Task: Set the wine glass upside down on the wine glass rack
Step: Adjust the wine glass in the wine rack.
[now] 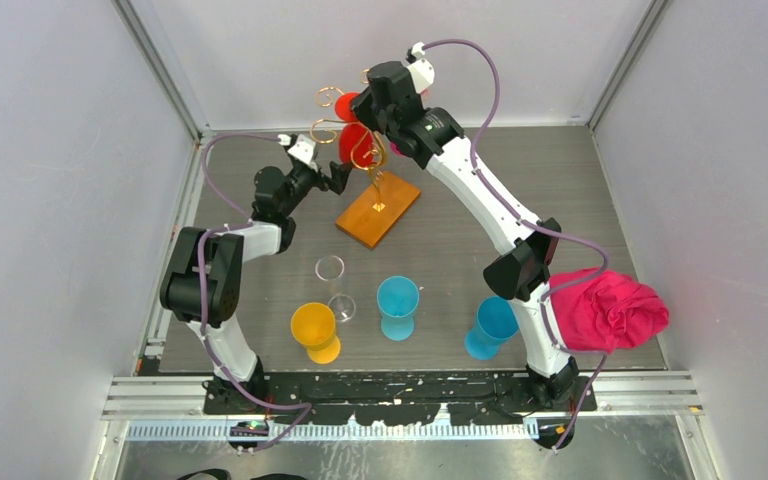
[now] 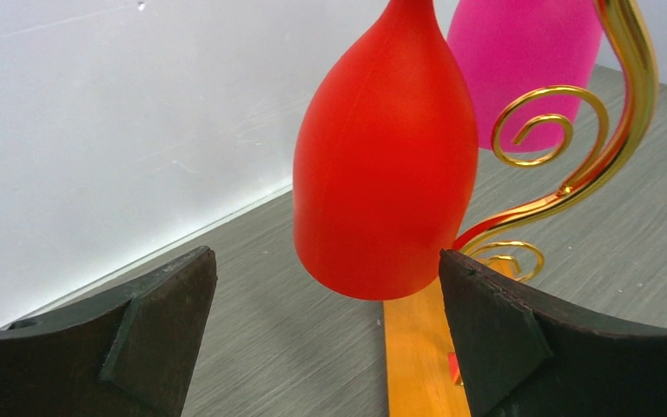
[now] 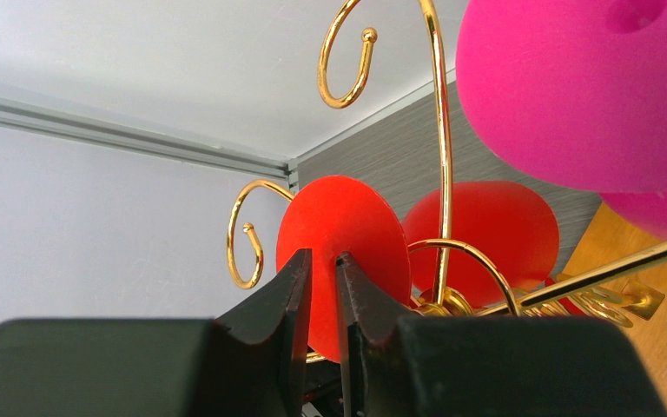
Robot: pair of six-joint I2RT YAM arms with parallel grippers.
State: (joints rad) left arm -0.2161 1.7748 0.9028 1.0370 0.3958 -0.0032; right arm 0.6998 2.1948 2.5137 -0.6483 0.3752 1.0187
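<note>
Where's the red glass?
In the top view the red glass hangs upside down at the gold rack on the table's far side, beside the pink glass, the right gripper pinching its foot.

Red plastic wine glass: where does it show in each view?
Top external: red plastic wine glass top centre, on the rack.
Left wrist: its bowl fills the centre.
Right wrist: its round foot at centre.
Shared landmark: thin gold wire scroll rack.

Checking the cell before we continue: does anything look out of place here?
Yes: a crumpled pink cloth is bunched against the right arm near the right edge of the table; it looks like stray clutter. The red wine glass hangs bowl-down on the wine glass rack and seems fine.
</note>
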